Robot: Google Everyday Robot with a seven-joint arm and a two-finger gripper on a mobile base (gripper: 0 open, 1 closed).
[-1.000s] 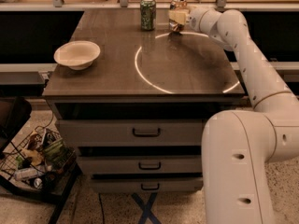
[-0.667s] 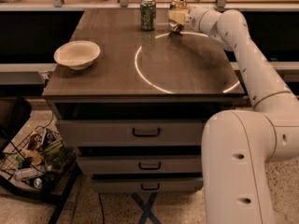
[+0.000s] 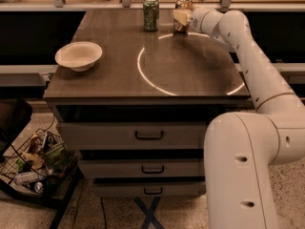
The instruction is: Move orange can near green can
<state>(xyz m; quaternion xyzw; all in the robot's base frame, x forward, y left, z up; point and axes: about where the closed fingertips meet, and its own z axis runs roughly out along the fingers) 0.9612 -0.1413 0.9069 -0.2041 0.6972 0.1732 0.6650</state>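
Observation:
The green can stands upright at the far edge of the dark table. The orange can stands upright a short way to its right, also at the far edge. My gripper is at the orange can, its cream-coloured fingers covering the can's middle. The arm reaches in from the right. Only the can's silver top and upper label show above the fingers.
A cream bowl sits at the table's left side. A bright ring of light lies on the tabletop. Drawers are below the tabletop. A wire basket of clutter stands on the floor at left.

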